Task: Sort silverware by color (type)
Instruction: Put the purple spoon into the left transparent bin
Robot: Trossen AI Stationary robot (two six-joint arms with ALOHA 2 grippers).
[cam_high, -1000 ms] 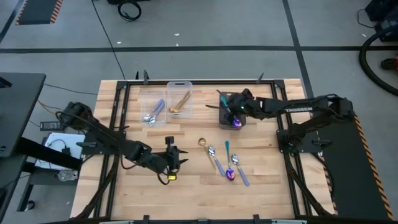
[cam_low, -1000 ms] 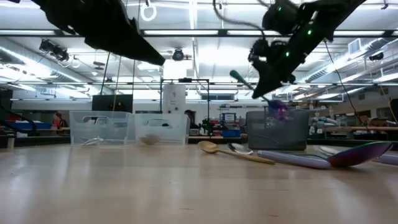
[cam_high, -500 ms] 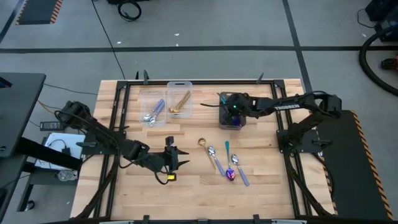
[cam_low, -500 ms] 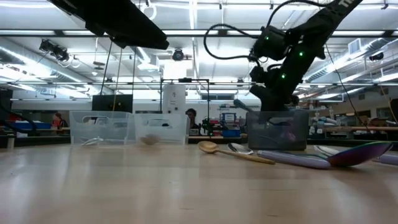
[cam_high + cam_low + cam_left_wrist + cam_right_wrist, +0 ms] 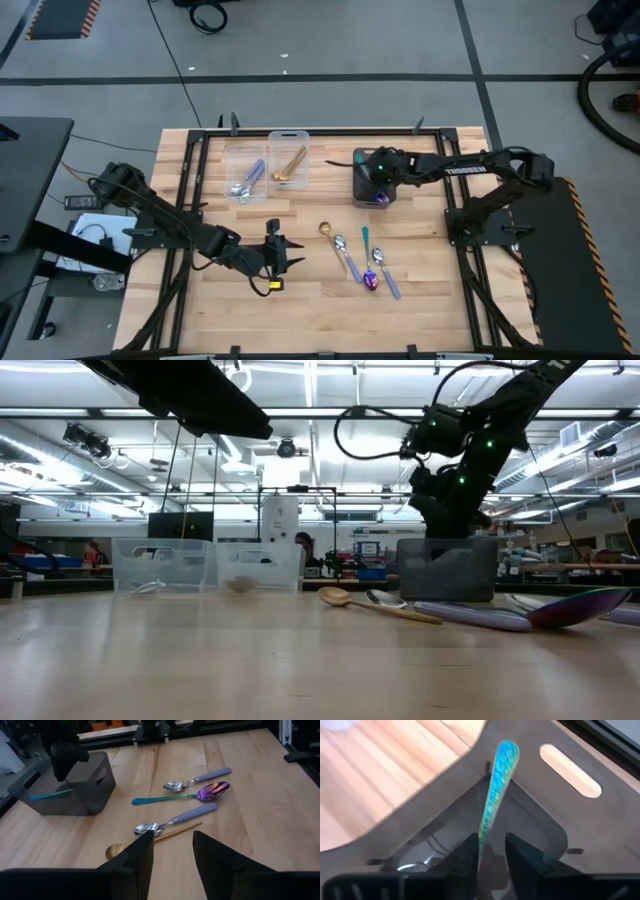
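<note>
Fingers [image 5: 465,857] flanking teal-handled spoon [image 5: 495,790], handle up inside dark grey bin [image 5: 580,820]

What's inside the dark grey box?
A spoon with a teal handle stands in the dark grey box, right where the right gripper is. The gripper hides part of the box bottom.

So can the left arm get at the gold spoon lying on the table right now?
Probably yes. The left gripper is open and empty, and the gold spoon lies on bare wood just beyond it with nothing between them. A lavender-handled spoon lies close alongside, so the grasp may brush it.
</note>
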